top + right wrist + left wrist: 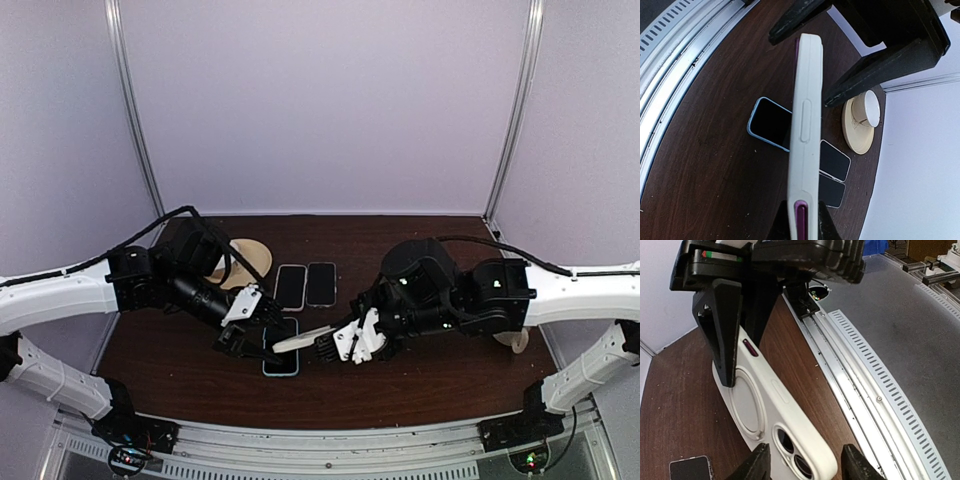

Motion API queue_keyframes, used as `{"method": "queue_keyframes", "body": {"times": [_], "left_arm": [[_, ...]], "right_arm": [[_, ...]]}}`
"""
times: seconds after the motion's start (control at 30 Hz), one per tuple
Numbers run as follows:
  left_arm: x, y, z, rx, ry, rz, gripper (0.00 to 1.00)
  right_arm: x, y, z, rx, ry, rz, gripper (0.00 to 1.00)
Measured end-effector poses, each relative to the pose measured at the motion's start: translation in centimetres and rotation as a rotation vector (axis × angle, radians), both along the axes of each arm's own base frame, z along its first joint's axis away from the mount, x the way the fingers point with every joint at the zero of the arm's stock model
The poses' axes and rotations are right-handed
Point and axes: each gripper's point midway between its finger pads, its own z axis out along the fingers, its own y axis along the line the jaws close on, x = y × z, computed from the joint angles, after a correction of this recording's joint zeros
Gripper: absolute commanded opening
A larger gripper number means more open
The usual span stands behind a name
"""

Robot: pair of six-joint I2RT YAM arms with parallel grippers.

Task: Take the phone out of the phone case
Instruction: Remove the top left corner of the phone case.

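We see right gripper (803, 220) pinching white phone case (765, 405) | left gripper (807, 466) closing around its camera end | blue-cased phone (282, 366) at its 6 o'clock

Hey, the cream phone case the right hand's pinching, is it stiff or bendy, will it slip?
Probably bendy: the cream case looks like matte, rounded silicone. Slipping seems unlikely, since that finish usually grips, though the right hand pinches only one end.
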Motion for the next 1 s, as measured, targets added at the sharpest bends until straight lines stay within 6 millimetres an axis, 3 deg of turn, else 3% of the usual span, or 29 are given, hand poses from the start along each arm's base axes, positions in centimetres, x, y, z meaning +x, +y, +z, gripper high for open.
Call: {"method": "queue_keyframes", "body": {"times": [0.17,0.33,1.0], "left_arm": [[0.8,-0.1,-0.2,0.006,-0.031,0.031,0.33],[1.1,-0.1,-0.3,0.008,-0.058,0.042,0.23],[0.4,-0.3,-0.9,0.016,-0.033,-0.013,0.21]], "right_arm": [[0.3,0.1,0.3,0.013,0.003,-0.014,0.0],[0.4,-0.1,0.2,0.005,0.006,-0.023,0.0],[0.0,-0.1,0.1,-0.041,-0.074,0.072,0.0]]}}
